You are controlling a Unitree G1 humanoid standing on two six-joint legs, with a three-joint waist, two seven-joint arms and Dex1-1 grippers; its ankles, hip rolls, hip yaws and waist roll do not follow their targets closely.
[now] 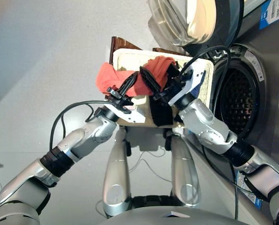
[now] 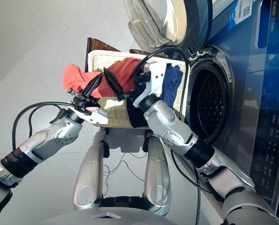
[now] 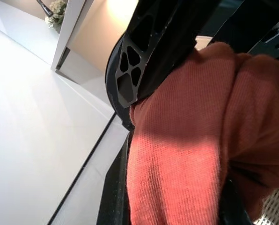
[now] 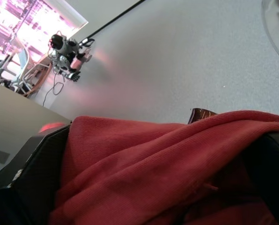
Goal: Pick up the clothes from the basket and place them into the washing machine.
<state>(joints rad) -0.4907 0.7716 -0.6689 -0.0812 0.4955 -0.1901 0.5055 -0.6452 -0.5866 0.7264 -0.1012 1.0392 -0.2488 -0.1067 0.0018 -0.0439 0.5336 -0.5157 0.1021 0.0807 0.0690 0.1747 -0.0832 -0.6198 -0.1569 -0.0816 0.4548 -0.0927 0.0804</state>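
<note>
On a pale grey floor, the washing machine (image 2: 233, 93) stands with its door (image 2: 163, 21) swung open. Both hands meet over the cream basket (image 2: 113, 115): the left hand (image 1: 130, 86) and right hand (image 1: 160, 84) are each clamped on the coral-red garment (image 1: 113, 77), bunched between them. The drum mouth (image 2: 207, 105) lies just to the right, nearer the right arm.

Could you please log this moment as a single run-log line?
phase: lift | left gripper and right gripper: both on coral-red garment above basket | washing machine: door open
</note>
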